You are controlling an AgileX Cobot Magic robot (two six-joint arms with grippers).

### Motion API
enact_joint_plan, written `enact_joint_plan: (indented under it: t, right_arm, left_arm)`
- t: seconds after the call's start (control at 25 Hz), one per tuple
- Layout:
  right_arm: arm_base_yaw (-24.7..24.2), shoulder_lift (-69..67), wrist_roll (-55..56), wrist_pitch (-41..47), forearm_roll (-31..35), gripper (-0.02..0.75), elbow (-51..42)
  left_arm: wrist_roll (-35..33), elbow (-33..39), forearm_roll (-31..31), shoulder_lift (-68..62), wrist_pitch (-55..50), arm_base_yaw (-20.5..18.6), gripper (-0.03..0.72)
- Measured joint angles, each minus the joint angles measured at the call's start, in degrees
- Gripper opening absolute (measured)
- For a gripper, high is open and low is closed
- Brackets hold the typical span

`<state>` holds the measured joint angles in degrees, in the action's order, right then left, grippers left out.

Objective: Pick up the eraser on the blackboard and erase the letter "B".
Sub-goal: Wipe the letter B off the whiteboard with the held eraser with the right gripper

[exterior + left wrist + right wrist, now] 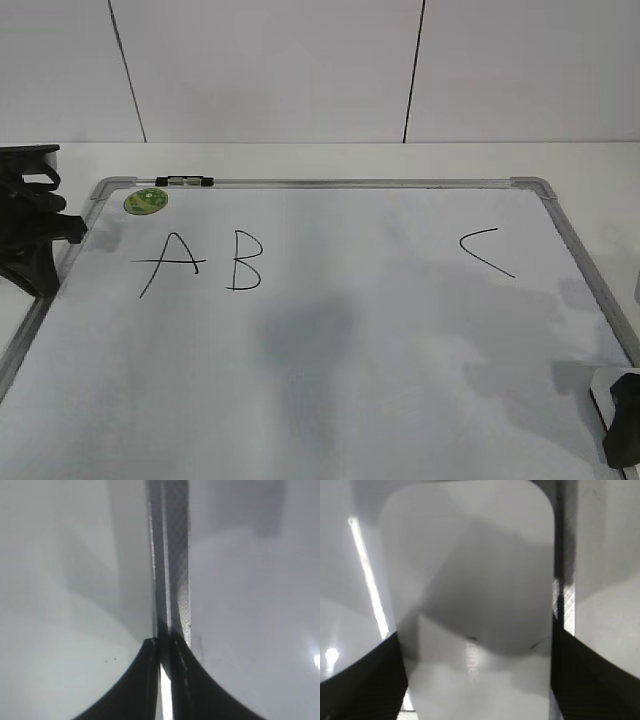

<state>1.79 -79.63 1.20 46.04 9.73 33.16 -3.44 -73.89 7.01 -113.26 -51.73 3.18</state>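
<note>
Eraser sits between the spread right tool, half cropped; left tool pressed together.

I see the blackboard as smooth, faintly glossy white with a brushed silver metal frame; the eraser looks like smooth white plastic, and my gripper fingers read matt black

Exterior cam: front of bench, slanted down toward rear wall, blackboard fills it. Left wrist cam: close, down onto board frame at bench left edge. Right wrist cam: close over eraser, front-right corner; both spots visible in exterior.
</note>
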Motion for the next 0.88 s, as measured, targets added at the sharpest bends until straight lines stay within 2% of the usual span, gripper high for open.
enact_joint_plan:
  t: [0.24, 0.88]
  right_arm:
    - [0.0, -0.1, -0.5, 0.3, 0.1, 0.570, 0.1]
    - [0.0, -0.2, -0.5, 5.2, -0.2, 0.552, 2.8]
  left_arm:
    - [0.0, 0.0, 0.1, 0.0, 0.2, 0.0, 0.032]
    - [0.0, 0.0, 0.1, 0.0, 0.6, 0.0, 0.032]
